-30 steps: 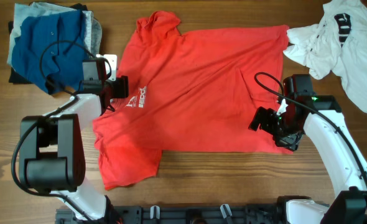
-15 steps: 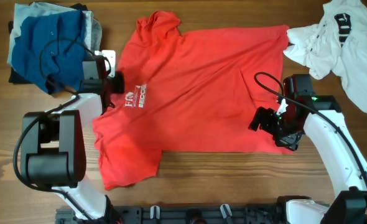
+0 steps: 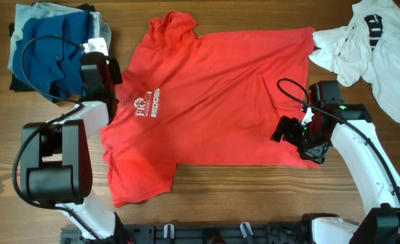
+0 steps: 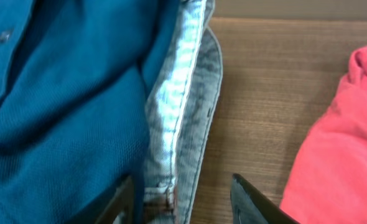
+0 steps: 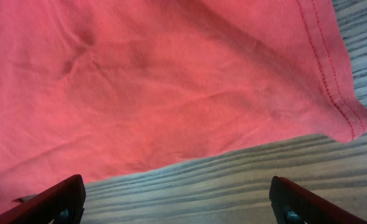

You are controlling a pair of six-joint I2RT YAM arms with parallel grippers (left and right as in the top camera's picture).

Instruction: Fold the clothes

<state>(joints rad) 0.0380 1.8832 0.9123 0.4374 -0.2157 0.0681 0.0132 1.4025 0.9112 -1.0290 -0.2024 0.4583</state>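
The left gripper (image 3: 95, 49) has let go of the red T-shirt (image 3: 213, 102) and swung away toward the blue garment (image 3: 51, 47), jaws apart. The white lettering (image 3: 147, 106) now lies fully uncovered.

Left arm (image 3: 85, 118) stretched forward, left gripper (image 4: 185, 202) with jaws parted and empty, right arm (image 3: 354, 146) bent inward, right gripper (image 5: 177, 202) spread wide, holding nothing

T-shirt (image 3: 213, 95) matt knit cloth; table (image 3: 207, 203) matt grained wood; pale garment (image 4: 185, 93) faded denim.

A brown wood-grain table (image 3: 213, 200) fills the view, evenly lit, seemingly from above.
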